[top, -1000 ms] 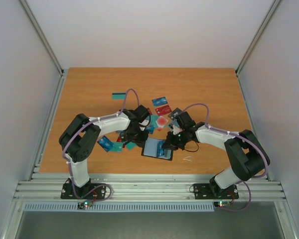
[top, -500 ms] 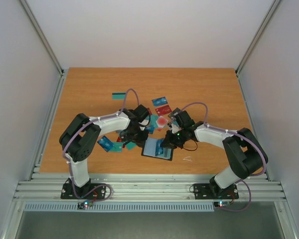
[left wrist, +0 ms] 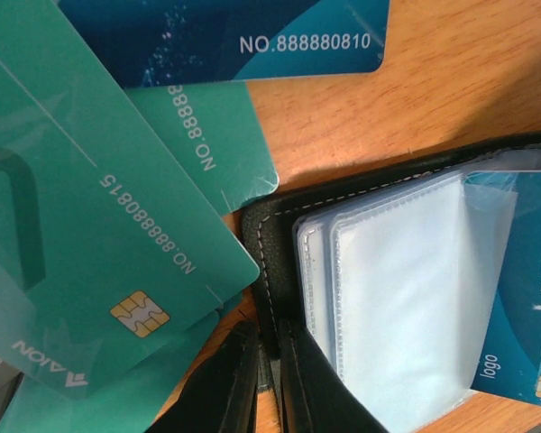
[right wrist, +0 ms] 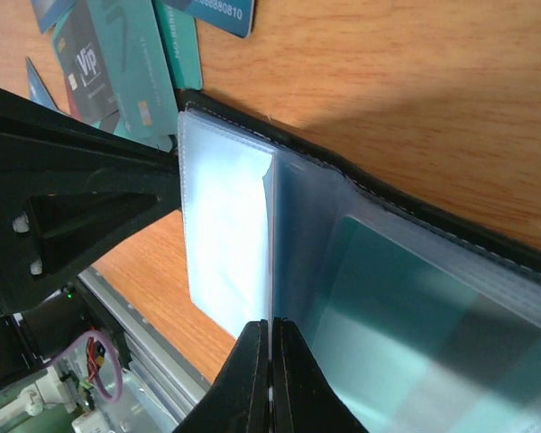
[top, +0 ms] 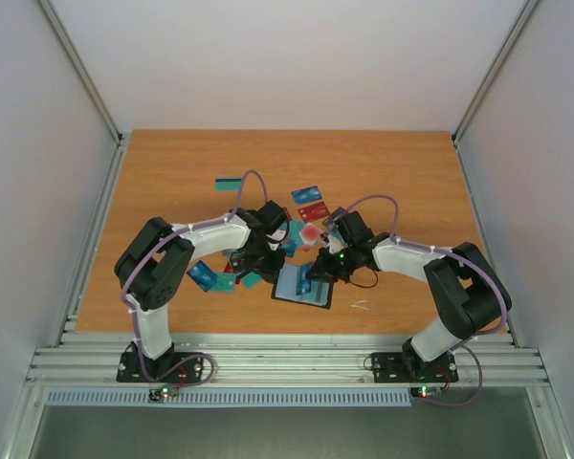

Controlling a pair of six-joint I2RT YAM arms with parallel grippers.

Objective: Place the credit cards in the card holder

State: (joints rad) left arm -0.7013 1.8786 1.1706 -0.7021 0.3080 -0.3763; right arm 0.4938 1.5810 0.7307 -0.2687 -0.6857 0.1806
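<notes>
The black card holder (top: 301,287) lies open near the table's front, its clear sleeves fanned up. My left gripper (left wrist: 270,383) is shut on the holder's stitched black cover edge (left wrist: 270,262). My right gripper (right wrist: 270,365) is shut on one clear sleeve (right wrist: 225,234) and holds it upright. A teal card (right wrist: 415,316) sits inside a sleeve to its right, and a blue card (left wrist: 523,298) shows through another sleeve. Loose credit cards lie beside the holder: teal ones (left wrist: 99,207) overlapping and a dark blue one (left wrist: 234,36). In the top view both grippers meet over the holder, left gripper (top: 266,266), right gripper (top: 313,275).
More cards are scattered behind the holder: a teal one (top: 228,182), a blue one (top: 306,194), a red one (top: 313,210), and some at the left (top: 206,277). A small white scrap (top: 361,305) lies at the front right. A metal rail (top: 287,359) runs along the near edge.
My right gripper has shifted a little to the left over the holder, carrying the clear sleeve with it. The left arm has stayed where it was.
</notes>
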